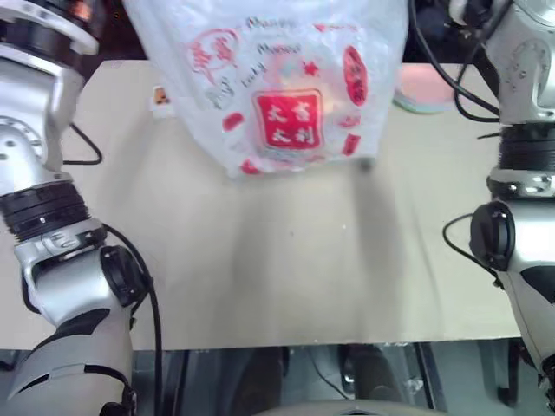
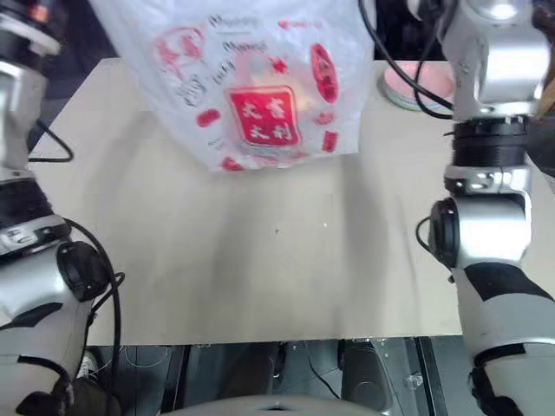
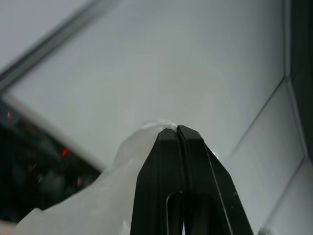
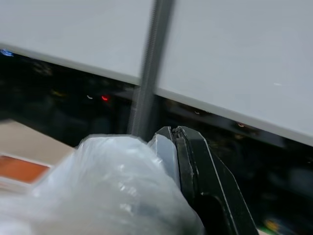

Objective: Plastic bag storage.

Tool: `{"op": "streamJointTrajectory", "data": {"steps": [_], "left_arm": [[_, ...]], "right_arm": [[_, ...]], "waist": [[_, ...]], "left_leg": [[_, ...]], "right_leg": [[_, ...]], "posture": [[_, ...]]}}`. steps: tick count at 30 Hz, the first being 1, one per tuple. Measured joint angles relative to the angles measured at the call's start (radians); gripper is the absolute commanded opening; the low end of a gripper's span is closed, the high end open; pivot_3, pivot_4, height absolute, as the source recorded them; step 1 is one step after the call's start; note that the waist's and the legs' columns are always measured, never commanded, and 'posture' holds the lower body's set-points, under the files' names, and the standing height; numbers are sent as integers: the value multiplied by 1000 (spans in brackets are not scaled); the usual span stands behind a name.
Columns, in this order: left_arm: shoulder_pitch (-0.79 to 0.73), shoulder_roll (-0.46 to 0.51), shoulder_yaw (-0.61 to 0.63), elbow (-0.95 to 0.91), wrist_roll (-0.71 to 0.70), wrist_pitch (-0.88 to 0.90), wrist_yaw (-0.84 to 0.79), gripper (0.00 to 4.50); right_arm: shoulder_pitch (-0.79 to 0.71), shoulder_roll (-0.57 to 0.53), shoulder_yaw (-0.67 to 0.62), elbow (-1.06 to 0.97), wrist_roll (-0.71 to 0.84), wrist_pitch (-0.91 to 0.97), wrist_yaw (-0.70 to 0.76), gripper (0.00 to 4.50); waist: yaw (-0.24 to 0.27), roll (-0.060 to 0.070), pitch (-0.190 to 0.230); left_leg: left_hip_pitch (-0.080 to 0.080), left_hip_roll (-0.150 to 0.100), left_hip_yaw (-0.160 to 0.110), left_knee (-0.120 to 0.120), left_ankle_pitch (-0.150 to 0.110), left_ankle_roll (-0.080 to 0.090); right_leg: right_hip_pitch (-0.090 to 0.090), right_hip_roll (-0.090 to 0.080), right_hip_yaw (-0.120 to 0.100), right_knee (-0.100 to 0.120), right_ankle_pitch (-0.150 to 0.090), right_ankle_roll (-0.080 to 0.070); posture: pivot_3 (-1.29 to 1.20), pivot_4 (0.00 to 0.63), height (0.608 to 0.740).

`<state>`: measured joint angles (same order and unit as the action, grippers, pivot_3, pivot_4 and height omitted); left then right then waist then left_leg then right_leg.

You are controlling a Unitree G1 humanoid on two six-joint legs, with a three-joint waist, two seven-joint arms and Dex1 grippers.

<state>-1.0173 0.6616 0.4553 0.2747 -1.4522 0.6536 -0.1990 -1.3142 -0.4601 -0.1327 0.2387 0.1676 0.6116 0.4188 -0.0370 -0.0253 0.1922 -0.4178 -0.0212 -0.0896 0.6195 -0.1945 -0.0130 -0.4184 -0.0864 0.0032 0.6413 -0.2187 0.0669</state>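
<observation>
Item on my screens: the plastic bag point(image 1: 277, 87), one piece, thin translucent white film, crinkly, printed in red with a square block of characters at centre, round and oval marks and small stars scattered about it. I see it hanging upright in the air above the far half of the tan tabletop, its lower edge clear of the surface. A fold of its film is pinched at each upper side. Its top runs out of view.

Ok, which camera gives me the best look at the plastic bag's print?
The left eye view: the plastic bag hangs face-on above the table, red print readable. The right eye view shows the same. Both wrist views catch only crumpled plastic beside the shut fingers.
</observation>
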Motion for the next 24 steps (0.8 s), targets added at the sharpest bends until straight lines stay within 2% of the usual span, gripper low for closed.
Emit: {"op": "streamJointTrajectory", "data": {"steps": [1, 2, 6, 8, 14, 15, 16, 18, 23, 24], "left_arm": [[8, -3, -2, -9, 2, 4, 0, 18], [76, -34, -27, -63, 27, 29, 8, 18], [214, -77, -70, -171, 102, 59, 35, 18], [328, -88, -121, -260, 180, 63, 31, 18], [555, -121, -254, -380, 361, 98, 14, 18], [579, -121, -261, -383, 376, 103, 10, 539], [603, -121, -268, -390, 397, 104, -3, 834], [670, -110, -268, -424, 424, 105, -35, 1741], [834, -69, -233, -527, 440, 107, -128, 4179], [864, -54, -221, -544, 447, 104, -149, 4466]], "right_arm": [[11, -3, 0, -19, 1, 8, 0, 0], [112, -26, -1, -152, 8, 93, -6, 0], [338, -27, -3, -399, 49, 279, -29, 0], [506, -39, 15, -551, 59, 354, -35, 0], [910, -60, 107, -779, 125, 378, 34, 0], [956, -70, 123, -787, 130, 370, 49, 558], [1001, -87, 131, -791, 126, 347, 59, 861], [1084, -140, 131, -810, 115, 309, 78, 1820], [1212, -207, 38, -904, 140, 265, 124, 4280], [1237, -210, 7, -929, 158, 259, 137, 4500]], "waist": [[-1, 0, 0], [-6, 0, 0], [-9, 0, 0], [-5, 0, 0], [2, 0, 0], [2, 0, 0], [1, 0, 0], [0, 0, 0], [1, 0, 0], [2, 0, 0]], "left_leg": [[1, 0, 0, -1, 0, 0], [1, 0, 3, -3, 0, 0], [0, 1, 6, -5, 0, 0], [0, 1, 8, -5, 0, 0], [2, 1, 8, -2, -3, 5], [3, 1, 9, -1, -3, 5], [3, 1, 9, -1, -2, 5], [4, 1, 9, 0, -2, 5], [4, 4, 9, 2, -3, 5], [3, 4, 8, 3, -3, 5]], "right_leg": [[0, 0, 0, 0, 0, 0], [-3, 0, 4, 1, 0, 0], [-7, 1, 9, 2, 0, 0], [-8, 0, 11, 3, 0, 0], [-6, 1, 11, 4, 0, 1], [-5, 1, 11, 4, 0, 1], [-5, 1, 11, 4, 0, 1], [-4, 1, 12, 4, 0, 1], [-3, 3, 11, 4, 0, 1], [-3, 3, 10, 4, 0, 1]], "posture": [[0, 150, 740], [0, 150, 740], [0, 150, 740], [0, 150, 740], [0, 150, 740], [0, 150, 740], [0, 150, 740], [0, 150, 740], [0, 150, 740], [0, 150, 740]]}}
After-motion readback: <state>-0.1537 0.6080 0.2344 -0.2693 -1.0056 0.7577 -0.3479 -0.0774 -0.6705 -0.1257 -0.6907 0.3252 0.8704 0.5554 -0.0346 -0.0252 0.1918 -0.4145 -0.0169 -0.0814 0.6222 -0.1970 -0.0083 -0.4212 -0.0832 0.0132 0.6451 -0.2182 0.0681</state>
